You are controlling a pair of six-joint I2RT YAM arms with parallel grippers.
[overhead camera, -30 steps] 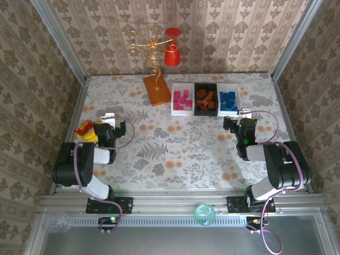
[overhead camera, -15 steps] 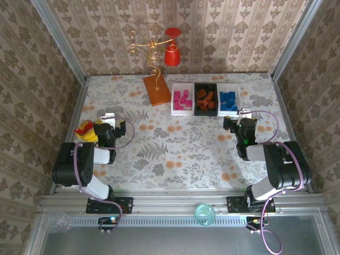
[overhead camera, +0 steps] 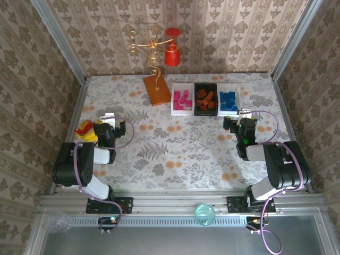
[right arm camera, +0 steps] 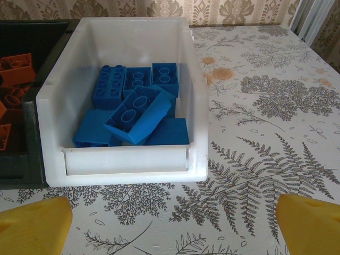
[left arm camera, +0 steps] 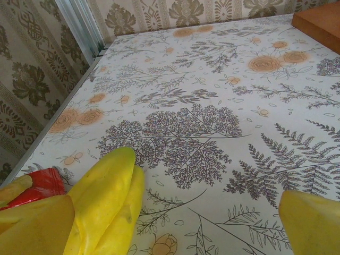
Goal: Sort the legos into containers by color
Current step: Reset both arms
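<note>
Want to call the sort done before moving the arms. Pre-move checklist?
1. In the left white bin, pink legos only: ok.
2. In the black bin, orange-brown legos only: ok.
3. In the right white bin, blue legos only: ok.
4. Stray legos on the table: none seen, ok.
5. Both the left gripper and the right gripper have jaws open, holding nothing: ok.
6. Whether the banana toy is clear of the left gripper: cannot tell, it lies right beside it.

- Your right end effector [right arm camera: 172,226] stands wide apart, its yellow fingertips [right arm camera: 33,227] at the lower corners.
- Just ahead, the white container [right arm camera: 127,159] holds blue legos [right arm camera: 135,114].
- Just beside it on the left is a black container [right arm camera: 26,172] with orange-brown legos [right arm camera: 15,69].
- A floral bench [right arm camera: 255,106] carries both.
</note>
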